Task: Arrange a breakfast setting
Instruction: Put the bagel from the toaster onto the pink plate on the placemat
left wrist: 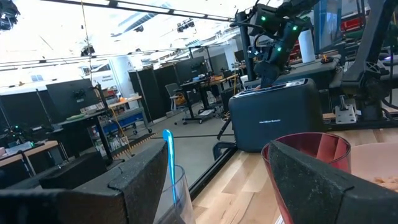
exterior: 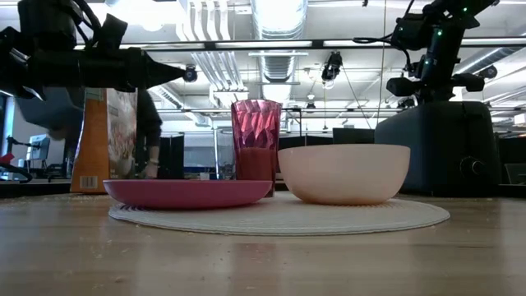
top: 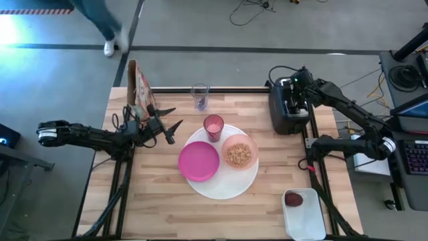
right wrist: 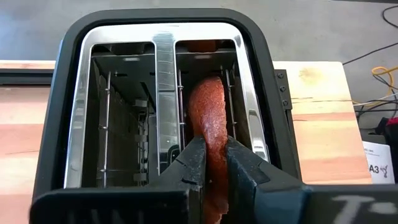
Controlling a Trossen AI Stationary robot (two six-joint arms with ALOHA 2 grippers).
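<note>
One bagel (right wrist: 210,124) between right end effector (right wrist: 216,163) fingers

A white placemat (top: 224,187) lay mid-worktop, carrying a magenta plate (top: 198,161) and a pink bowl (top: 239,153) of cereal, with a pink tumbler (top: 213,126) upright at its rim. A clear glass (top: 200,96) stood near the far edge. A browned bagel (right wrist: 208,118) half stood on edge in a toaster (right wrist: 168,93) slot, pinched between fingers (right wrist: 194,163). The other bagel half (top: 293,199) sat in a white tray (top: 304,219).
</note>
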